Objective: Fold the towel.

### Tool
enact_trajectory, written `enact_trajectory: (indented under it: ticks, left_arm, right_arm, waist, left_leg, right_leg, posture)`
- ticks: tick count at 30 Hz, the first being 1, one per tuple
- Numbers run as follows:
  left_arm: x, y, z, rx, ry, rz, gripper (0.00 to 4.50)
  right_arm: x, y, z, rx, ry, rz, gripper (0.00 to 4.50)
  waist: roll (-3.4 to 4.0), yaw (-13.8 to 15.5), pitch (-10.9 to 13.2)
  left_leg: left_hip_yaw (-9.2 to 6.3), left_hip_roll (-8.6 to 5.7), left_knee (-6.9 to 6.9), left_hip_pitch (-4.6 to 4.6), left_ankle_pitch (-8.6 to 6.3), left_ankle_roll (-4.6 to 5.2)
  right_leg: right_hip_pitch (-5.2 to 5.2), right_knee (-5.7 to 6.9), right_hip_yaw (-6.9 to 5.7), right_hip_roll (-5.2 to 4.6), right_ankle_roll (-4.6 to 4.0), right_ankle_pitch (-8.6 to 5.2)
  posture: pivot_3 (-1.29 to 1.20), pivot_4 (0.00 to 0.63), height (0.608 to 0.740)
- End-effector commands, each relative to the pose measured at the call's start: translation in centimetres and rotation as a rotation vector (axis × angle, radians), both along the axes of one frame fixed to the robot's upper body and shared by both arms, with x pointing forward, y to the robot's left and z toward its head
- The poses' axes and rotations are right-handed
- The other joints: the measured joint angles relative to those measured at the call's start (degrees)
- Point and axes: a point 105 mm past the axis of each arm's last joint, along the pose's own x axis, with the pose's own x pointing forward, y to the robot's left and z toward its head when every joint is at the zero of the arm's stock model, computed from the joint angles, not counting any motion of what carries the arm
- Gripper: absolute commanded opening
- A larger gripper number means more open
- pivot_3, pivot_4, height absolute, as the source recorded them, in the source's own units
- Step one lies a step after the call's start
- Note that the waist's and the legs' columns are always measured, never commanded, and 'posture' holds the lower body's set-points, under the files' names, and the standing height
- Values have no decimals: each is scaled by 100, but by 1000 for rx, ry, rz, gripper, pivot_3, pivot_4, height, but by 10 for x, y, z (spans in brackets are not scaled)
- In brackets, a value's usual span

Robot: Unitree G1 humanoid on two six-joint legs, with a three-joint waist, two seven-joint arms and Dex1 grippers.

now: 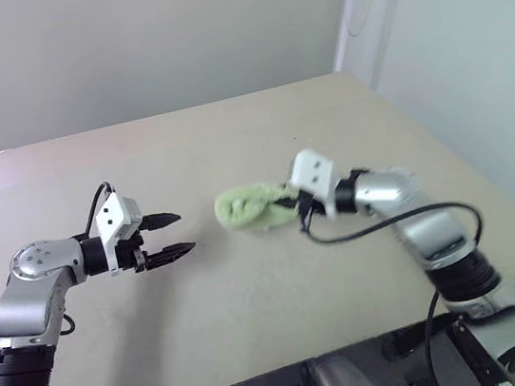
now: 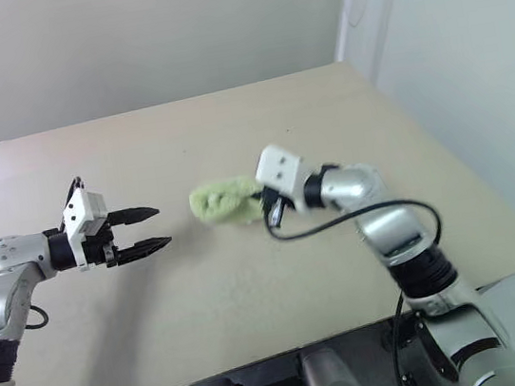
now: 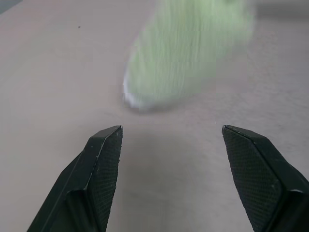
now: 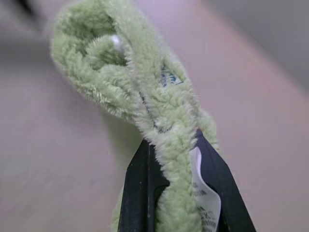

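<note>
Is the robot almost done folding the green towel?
Not yet. The right gripper has pinched the towel, which is bunched up rather than folded. The left gripper is open and apart from the towel, holding nothing. The towel needs spreading out on the table and folding over neatly.

Bunched towel [image 4: 145, 101] in right claw [image 4: 176, 154]

A plain beige table [image 1: 252, 290] carries the scene. Its far edge meets a pale wall [image 1: 141, 46]. The top is matte
</note>
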Motion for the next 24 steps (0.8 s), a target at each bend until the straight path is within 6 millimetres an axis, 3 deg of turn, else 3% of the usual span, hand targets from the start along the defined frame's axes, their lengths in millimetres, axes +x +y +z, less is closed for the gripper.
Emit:
enact_trajectory:
  ticks: [1,4,8,10,13,16,24]
  left_arm:
    - [5,-6,5,1,-35,-16,3490]
    - [9,-13,6,-18,-48,-30,3490]
    - [11,-17,4,-14,-56,-46,3490]
    - [12,-18,4,-15,-62,-50,3490]
    - [12,-19,4,-18,-67,-53,3490]
    - [11,-19,3,-10,-67,-58,3490]
    - [7,-21,12,-45,-43,-89,3490]
  right_arm:
    - [11,-33,34,47,-68,-107,29]
    - [32,-90,38,-28,-105,-314,29]
    - [28,-121,2,-226,-80,-359,29]
    - [20,-122,-23,-238,-22,-348,29]
    - [4,-107,-61,-217,70,-297,29]
    - [-11,-92,-85,-221,124,-247,29]
    - [-24,-93,-103,-249,201,-236,29]
  waist:
    - [2,7,1]
    - [-1,26,4]
    - [-2,2,4]
    - [-2,-29,4]
    - [-3,-29,5]
    - [3,-16,9]
    - [1,8,8]
  left_leg:
    - [0,0,0,1,0,0]
    - [4,-2,0,-3,0,0]
    - [7,-6,-12,-6,-1,1]
    - [9,-3,-32,-1,-1,2]
    - [16,0,-57,-3,-1,2]
    - [17,0,-74,4,0,2]
    - [18,-1,-71,12,0,1]
  right_leg:
    - [2,-2,0,0,0,0]
    - [3,-9,0,-6,0,0]
    - [3,-26,2,-9,1,-1]
    - [3,-34,6,-3,1,-1]
    - [3,-34,16,4,3,0]
    - [3,-32,17,5,2,-1]
    - [3,-40,18,4,-1,-2]
  posture:
    - [0,0,712]
    - [0,0,712]
    - [0,0,712]
    - [0,0,712]
    - [0,0,712]
    - [0,0,712]
    - [0,0,712]
